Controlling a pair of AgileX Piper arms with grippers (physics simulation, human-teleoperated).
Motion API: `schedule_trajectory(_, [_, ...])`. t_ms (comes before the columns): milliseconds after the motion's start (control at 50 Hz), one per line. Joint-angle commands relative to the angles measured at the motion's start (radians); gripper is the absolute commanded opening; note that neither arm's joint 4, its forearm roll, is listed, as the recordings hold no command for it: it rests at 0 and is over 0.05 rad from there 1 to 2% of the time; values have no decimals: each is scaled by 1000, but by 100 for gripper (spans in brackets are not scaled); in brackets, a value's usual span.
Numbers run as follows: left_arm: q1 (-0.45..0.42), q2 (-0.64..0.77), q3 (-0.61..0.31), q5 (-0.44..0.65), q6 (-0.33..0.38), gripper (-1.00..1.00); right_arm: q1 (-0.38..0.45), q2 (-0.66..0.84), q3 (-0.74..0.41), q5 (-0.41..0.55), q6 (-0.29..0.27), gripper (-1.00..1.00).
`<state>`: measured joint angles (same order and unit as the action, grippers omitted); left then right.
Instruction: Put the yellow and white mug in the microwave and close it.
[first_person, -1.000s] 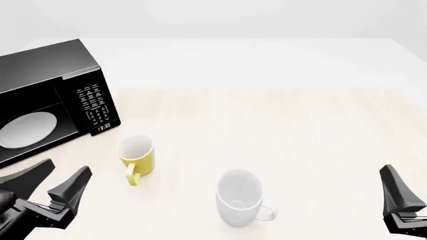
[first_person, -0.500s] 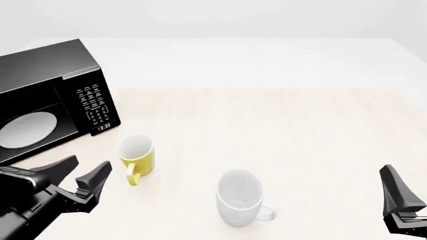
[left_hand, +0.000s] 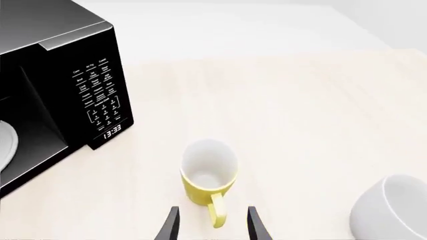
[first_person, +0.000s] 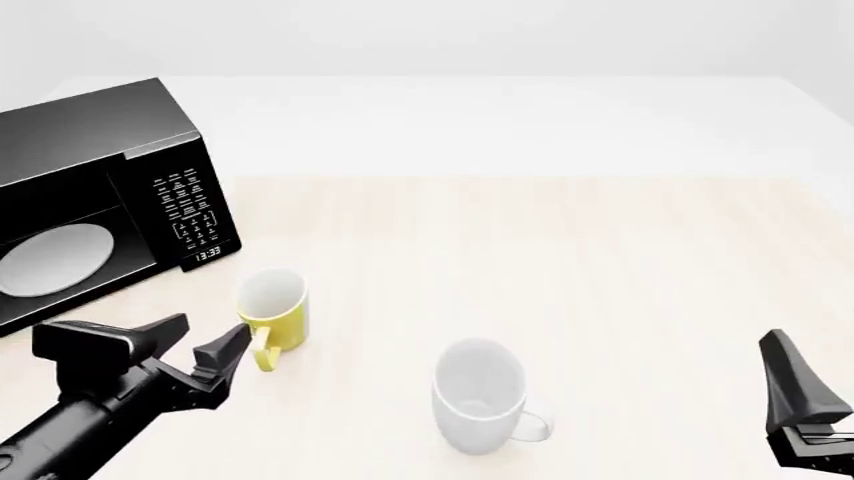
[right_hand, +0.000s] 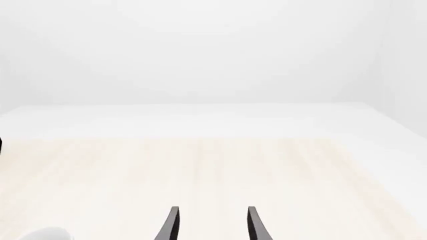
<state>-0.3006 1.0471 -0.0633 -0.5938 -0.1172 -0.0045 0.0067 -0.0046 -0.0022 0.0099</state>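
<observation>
The yellow and white mug (first_person: 274, 318) stands upright on the light wood table, its handle pointing toward my side. In the left wrist view the mug (left_hand: 208, 172) sits just ahead of the fingers. My left gripper (first_person: 207, 335) is open and just short of the handle, with its right fingertip close beside it. The handle shows between the two fingertips of the left gripper (left_hand: 212, 221). The black microwave (first_person: 94, 190) stands at the far left with its inside showing and a white round plate (first_person: 54, 258) in it. Low at the right, my right gripper (first_person: 781, 345) is open and holds nothing.
A larger all-white mug (first_person: 481, 395) stands right of the yellow one, nearer my side, and shows at the edge of the left wrist view (left_hand: 393, 210). The microwave keypad (left_hand: 100, 100) faces the table's middle. The right wrist view shows bare tabletop (right_hand: 213, 165).
My left gripper has moved forward and to the right, up to the yellow mug's handle. The right arm and both mugs have stayed put.
</observation>
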Motion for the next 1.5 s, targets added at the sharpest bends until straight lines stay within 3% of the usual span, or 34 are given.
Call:
schedule_trajectory(20, [-2,148,-3,-94,-12,100,0,0,0,0,0,100])
schedule_trajectory(540, [6,440,-65,-225,-35,100,0,0,0,0,0,100])
schedule_trajectory(1500, [-38,690,-111,-289,-98,100,0,0,0,0,0,100])
